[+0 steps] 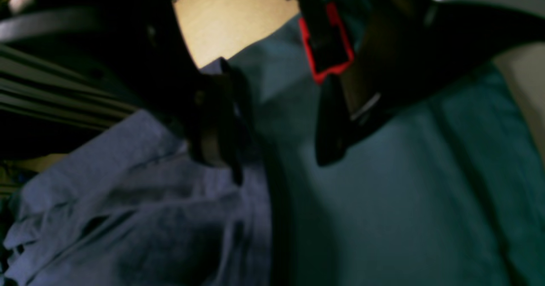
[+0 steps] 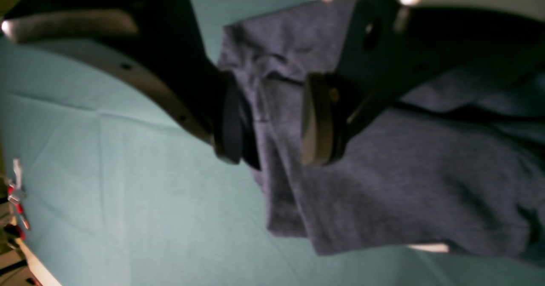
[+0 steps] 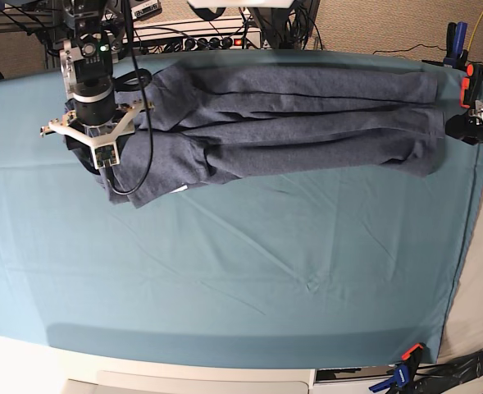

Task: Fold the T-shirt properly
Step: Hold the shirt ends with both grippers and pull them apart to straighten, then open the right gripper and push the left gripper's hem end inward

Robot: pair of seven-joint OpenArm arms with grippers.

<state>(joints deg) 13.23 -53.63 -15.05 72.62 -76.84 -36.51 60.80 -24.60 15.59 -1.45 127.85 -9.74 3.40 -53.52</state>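
Shirt: the heathered blue-grey cotton T-shirt [image 3: 290,123] lies in a long, narrow, creased band across the far side of the table, running from the base view's left to its right edge.
Cloth: the teal table cloth [image 3: 241,271] covers the table and lies bare in front of the shirt, with faint fold lines.
Right arm: the right gripper [image 2: 272,120] hangs over the shirt's end on the base view's left; its 2 jaws stand apart with shirt fabric showing between them, and neither pad presses the cloth together.
Left end of shirt: in the right wrist view the fabric is bunched in folds, and a small white strip [image 2: 428,247] peeks out from under its lower edge.
Left arm: the left gripper [image 1: 272,128] sits at the shirt's other end, by the table's edge on the base view's right; its jaws are partly open, one dark finger [image 1: 217,124] over the shirt's edge, the other above the teal cloth.
Clamp: a red and black clamp [image 1: 325,43] shows beyond the left gripper.
Focus: both wrist views are blurred.
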